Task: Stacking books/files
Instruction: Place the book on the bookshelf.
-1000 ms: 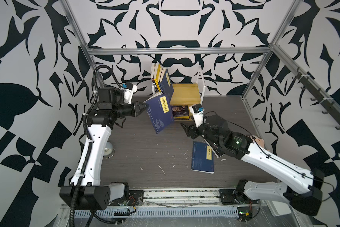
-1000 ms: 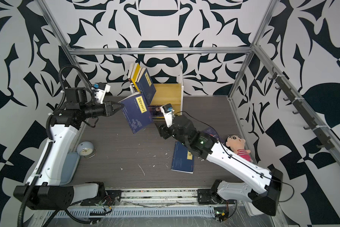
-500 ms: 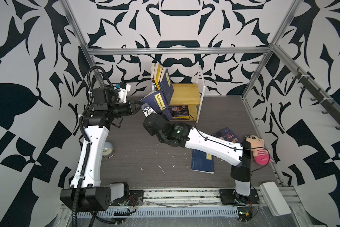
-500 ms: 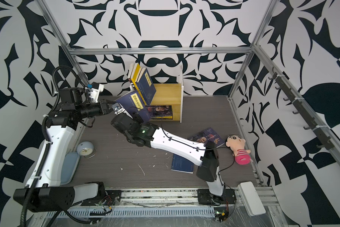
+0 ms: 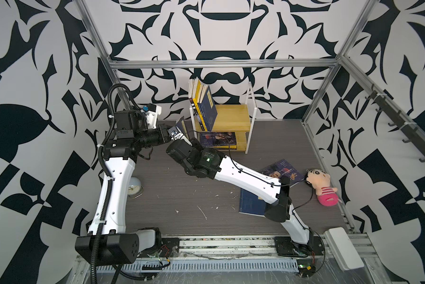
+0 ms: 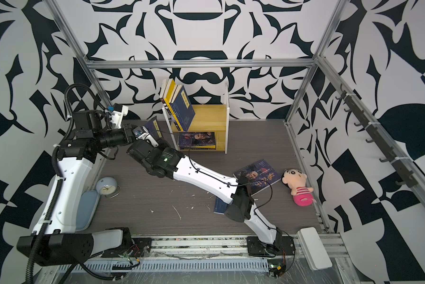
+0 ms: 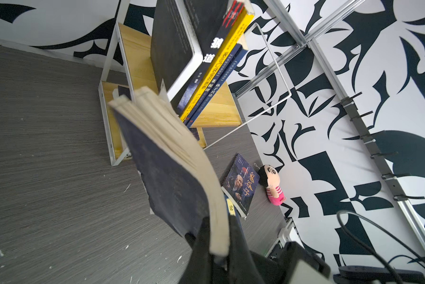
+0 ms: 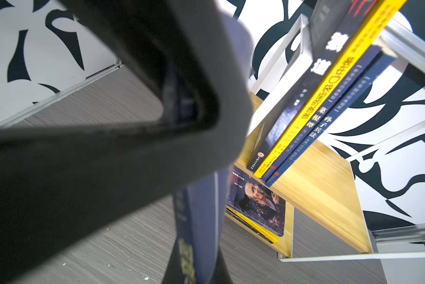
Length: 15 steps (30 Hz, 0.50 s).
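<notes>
Your left gripper (image 7: 217,237) and right gripper (image 8: 196,268) both pinch navy book (image 7: 172,177); long axis runs from left toward shelf (image 5: 233,118).

Books (image 5: 204,108): five upright, two on the table (image 5: 182,191), one held book (image 7: 167,167), plus an uncountable stack (image 5: 217,139). One shelf (image 5: 233,118), doll (image 5: 322,184), clock (image 6: 105,188), case (image 6: 87,209) and box (image 5: 342,248) each.

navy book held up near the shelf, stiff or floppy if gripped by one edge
Likely floppy: the navy book is a thin paperback, and its pages fan apart at the free end in the left wrist view. Probably light, since an edge pinch holds it up.
</notes>
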Each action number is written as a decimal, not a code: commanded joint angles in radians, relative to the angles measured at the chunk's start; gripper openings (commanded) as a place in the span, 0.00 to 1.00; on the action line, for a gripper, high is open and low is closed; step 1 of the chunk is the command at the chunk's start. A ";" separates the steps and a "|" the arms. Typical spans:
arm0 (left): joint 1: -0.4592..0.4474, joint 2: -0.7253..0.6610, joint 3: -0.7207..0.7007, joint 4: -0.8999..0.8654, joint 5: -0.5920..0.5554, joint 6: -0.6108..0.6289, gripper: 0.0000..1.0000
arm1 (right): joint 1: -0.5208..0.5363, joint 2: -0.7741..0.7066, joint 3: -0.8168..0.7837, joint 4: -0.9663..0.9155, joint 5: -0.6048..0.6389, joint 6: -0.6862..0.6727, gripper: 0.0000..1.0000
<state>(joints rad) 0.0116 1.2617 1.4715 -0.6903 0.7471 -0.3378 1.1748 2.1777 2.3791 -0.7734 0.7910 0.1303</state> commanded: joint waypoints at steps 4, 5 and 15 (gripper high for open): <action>0.037 -0.037 -0.029 0.009 -0.002 0.059 0.50 | -0.007 -0.256 -0.234 0.006 0.021 -0.038 0.00; 0.047 -0.038 -0.034 0.006 -0.015 0.073 0.54 | -0.011 -0.309 -0.305 0.049 0.019 -0.037 0.00; 0.115 -0.060 -0.231 0.053 -0.222 0.253 0.89 | -0.210 -0.699 -0.790 0.566 -0.149 -0.067 0.00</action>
<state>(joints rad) 0.1230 1.2144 1.2930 -0.6506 0.5964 -0.1642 1.0149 1.5402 1.6199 -0.4831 0.6750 0.0845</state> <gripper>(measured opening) 0.874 0.070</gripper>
